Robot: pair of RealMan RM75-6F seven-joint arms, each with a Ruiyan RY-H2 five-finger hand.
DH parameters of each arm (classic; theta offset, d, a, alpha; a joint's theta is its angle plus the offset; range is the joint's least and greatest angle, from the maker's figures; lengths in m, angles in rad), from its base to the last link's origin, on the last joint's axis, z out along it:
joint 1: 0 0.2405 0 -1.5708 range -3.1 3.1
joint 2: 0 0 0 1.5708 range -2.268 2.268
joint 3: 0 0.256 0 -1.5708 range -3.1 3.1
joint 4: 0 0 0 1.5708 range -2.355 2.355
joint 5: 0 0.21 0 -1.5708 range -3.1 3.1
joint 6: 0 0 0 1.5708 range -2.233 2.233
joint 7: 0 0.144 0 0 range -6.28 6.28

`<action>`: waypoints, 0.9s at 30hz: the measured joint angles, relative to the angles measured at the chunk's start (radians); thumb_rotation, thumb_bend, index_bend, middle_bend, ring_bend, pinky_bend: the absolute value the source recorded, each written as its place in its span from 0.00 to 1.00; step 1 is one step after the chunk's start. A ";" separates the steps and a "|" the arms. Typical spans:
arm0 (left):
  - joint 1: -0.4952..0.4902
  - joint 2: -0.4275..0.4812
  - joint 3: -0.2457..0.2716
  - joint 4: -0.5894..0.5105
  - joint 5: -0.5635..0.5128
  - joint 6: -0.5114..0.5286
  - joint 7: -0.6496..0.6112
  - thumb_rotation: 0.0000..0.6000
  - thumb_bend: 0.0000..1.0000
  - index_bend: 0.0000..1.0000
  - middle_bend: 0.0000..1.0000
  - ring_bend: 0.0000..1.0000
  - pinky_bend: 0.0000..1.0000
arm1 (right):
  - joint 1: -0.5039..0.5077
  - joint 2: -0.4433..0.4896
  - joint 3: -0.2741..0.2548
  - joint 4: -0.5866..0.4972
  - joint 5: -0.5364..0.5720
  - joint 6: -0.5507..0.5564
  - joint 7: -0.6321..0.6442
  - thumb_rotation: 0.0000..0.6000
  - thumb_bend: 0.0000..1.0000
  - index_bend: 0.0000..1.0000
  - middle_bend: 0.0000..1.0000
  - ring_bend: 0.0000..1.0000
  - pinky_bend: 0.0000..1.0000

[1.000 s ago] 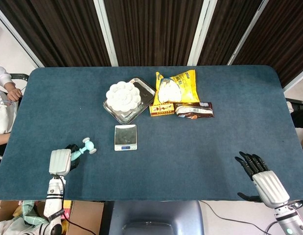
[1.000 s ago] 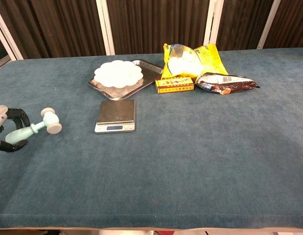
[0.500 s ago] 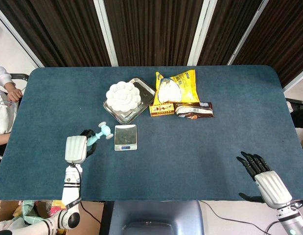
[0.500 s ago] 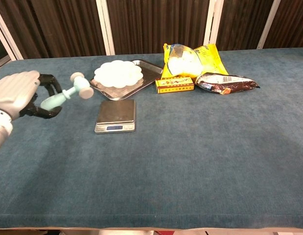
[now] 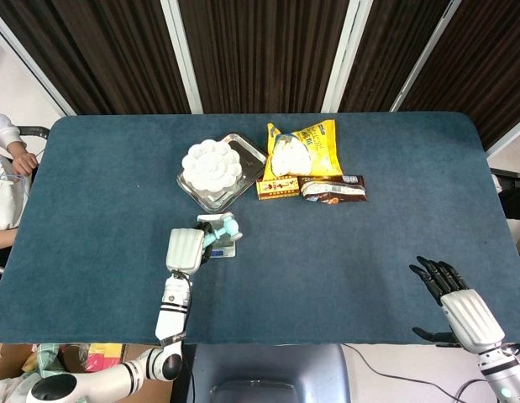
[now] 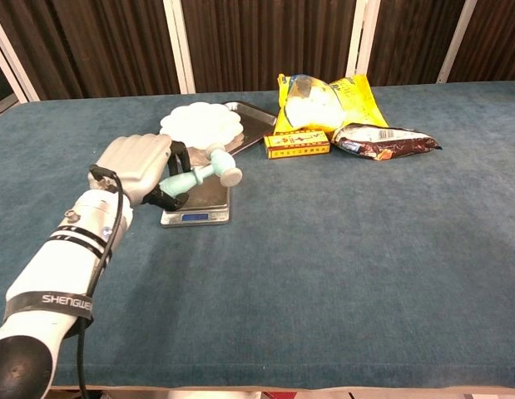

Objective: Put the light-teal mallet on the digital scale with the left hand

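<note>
Felt-like blue cloth covers the table, and from my seat I read it left to right. My left hand, a smooth grey shell with dark fingers, is wrapped around the handle of the light-teal mallet; the matte plastic tool juts out to the right, its rounded double head held in the air above the digital scale, not resting on it. The scale is a flat square with a brushed metal plate and a small blue readout strip at its near edge, partly hidden by my hand in the head view. Just behind it sits a shiny steel tray carrying a white scalloped dish. Further right lie a crinkled yellow snack bag, a small yellow box touching its front, and a glossy brown wrapper beside the box. Far right, near the table's front edge, my right hand hovers empty with its black fingers spread apart.
</note>
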 measured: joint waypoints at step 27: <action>-0.026 0.032 0.018 0.029 -0.058 -0.077 0.015 1.00 0.40 0.17 0.19 0.98 1.00 | -0.017 -0.012 0.016 -0.010 0.041 0.003 -0.069 1.00 0.14 0.00 0.00 0.00 0.00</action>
